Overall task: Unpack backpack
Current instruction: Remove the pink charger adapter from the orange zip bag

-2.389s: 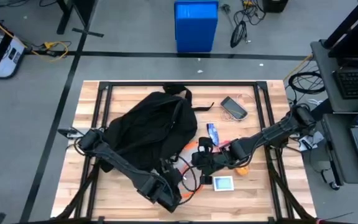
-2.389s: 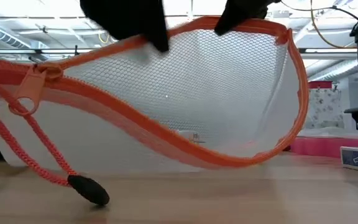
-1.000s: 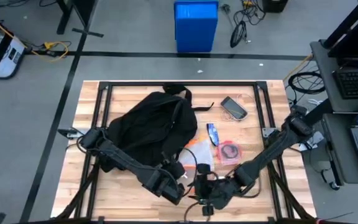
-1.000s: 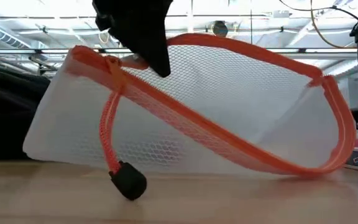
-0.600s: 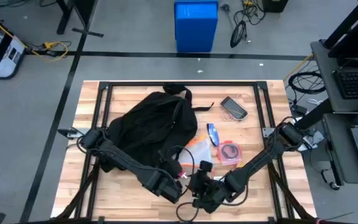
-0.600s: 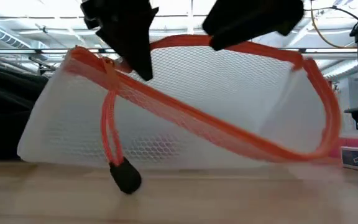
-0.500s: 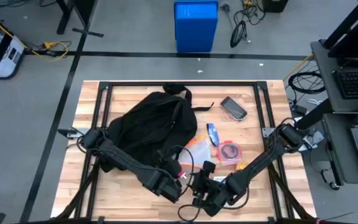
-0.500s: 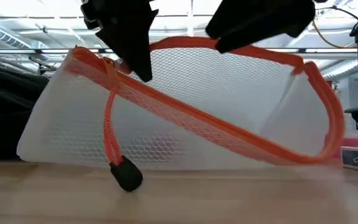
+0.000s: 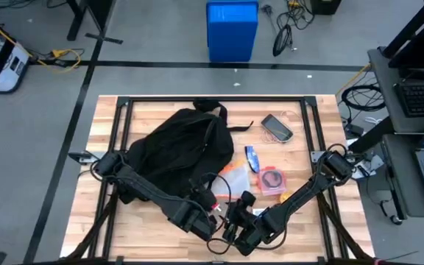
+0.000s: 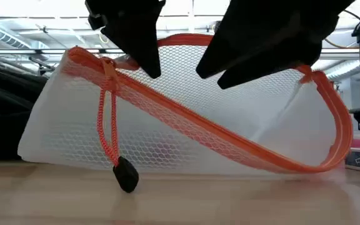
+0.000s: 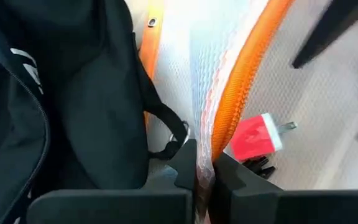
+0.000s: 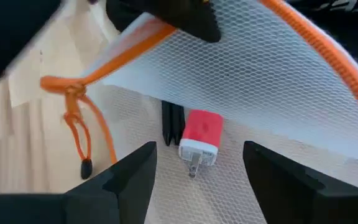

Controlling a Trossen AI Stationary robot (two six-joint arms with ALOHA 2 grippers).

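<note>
Across the wooden table point(image 9: 300, 110), largest item first: the backpack point(image 9: 175, 151), black soft fabric, lies slumped on the left-centre of the top, its handle toward the far edge; white lettering on it shows partly in my left wrist view. Just beside its near-right corner stands the white mesh pouch point(image 10: 186, 119) with an orange zipper rim point(image 10: 230, 140), mouth held apart, orange pull cord point(image 10: 108, 125) hanging down to a black toggle point(image 10: 125, 174) that touches the tabletop. My left gripper point(image 11: 204, 171) is at the near-centre of the table, fingers pinched closed on the pouch's orange rim, mesh sandwiched between them. My right gripper point(image 12: 197, 165) is just beside it to the right, over the pouch mouth, fingers spread wide and holding nothing. Inside the pouch: a small red wall charger point(image 12: 199, 144) with metal prongs, lying on the mesh next to a thin black object point(image 12: 173, 121) I cannot identify. Farther back on the table: a pink pouch point(image 9: 273, 181), a phone point(image 9: 277, 126), a small blue packet point(image 9: 252, 157).
</note>
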